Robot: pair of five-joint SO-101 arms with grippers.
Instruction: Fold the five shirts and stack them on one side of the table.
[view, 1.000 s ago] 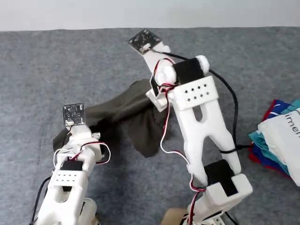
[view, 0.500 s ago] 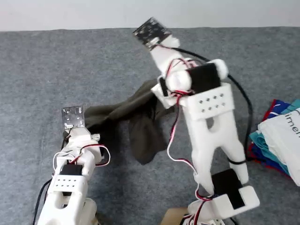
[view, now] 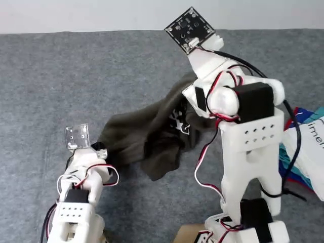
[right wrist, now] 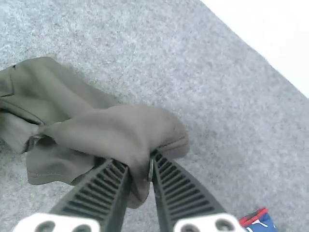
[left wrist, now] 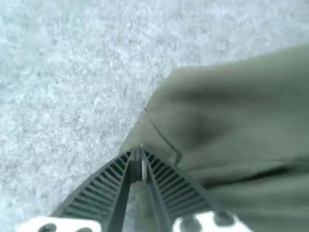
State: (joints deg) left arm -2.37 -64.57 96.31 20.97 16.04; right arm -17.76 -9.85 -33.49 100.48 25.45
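The shirt stack (view: 309,147) runs off the high view's edge; the right arm (view: 250,147) probably hides some of the olive shirt (view: 131,134).

Soft, matt cloth of the olive shirt (view: 136,134) lies creased on the tabletop (view: 55,76), whose grey covering looks coarse and felt-like. Dark ribbed plastic forms the left pincer (left wrist: 141,159) and the right pincer (right wrist: 140,168); the arm shells (view: 251,149) are smooth white plastic.

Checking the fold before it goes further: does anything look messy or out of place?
The olive shirt is bunched and twisted rather than flat, strung between the left gripper and the right gripper, which both pinch it. The shirt pile beside the right arm looks loose and uneven.
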